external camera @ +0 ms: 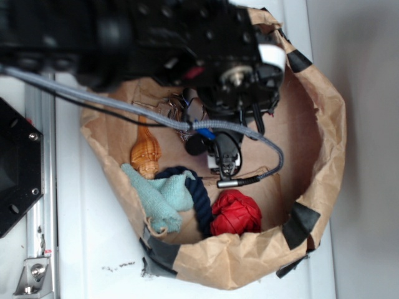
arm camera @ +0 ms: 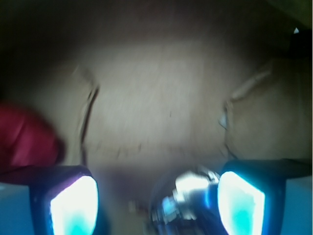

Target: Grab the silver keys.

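Keys [arm camera: 188, 196] apparently between open hand [arm camera: 156, 200] fingers — inside paper-lined box [external camera: 324, 124].

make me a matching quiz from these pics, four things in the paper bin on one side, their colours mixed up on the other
Things:
1. ball
2. cloth
3. rope
4. shell

Colours:
A. orange
B. dark navy
C. red
D. pale teal

Pairs: 1-C, 2-D, 3-B, 4-A

All four lie inside the brown paper bin, along the side nearer the exterior camera.
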You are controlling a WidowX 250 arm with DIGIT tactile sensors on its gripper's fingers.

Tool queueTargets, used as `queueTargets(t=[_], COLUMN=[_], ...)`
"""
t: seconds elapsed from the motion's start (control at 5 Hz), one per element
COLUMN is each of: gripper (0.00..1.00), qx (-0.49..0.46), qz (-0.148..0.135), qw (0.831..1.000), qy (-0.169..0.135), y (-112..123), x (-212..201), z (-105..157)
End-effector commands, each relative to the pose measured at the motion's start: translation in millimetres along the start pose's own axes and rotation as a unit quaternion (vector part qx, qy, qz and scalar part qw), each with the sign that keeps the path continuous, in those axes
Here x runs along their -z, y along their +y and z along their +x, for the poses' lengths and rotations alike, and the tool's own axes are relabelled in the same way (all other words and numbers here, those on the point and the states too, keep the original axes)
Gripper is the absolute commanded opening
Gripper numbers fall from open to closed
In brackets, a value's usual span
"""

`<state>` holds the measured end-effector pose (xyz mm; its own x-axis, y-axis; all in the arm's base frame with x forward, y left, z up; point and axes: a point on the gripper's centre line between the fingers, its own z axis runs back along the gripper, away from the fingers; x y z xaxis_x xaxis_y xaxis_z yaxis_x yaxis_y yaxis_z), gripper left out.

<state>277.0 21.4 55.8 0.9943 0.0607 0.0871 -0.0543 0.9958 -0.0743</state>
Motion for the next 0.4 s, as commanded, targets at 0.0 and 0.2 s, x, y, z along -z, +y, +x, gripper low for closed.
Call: queueTargets(t=[0.0,0.2], gripper=[1.00,1.00], qx=[-0.027,-0.025], qz=[0.019,0.019], qw=[0.999,0.999], qy=[-0.022,-0.012], y=[0.8,1.1], x=[8.9,10.7], z=[-0.4,0.0])
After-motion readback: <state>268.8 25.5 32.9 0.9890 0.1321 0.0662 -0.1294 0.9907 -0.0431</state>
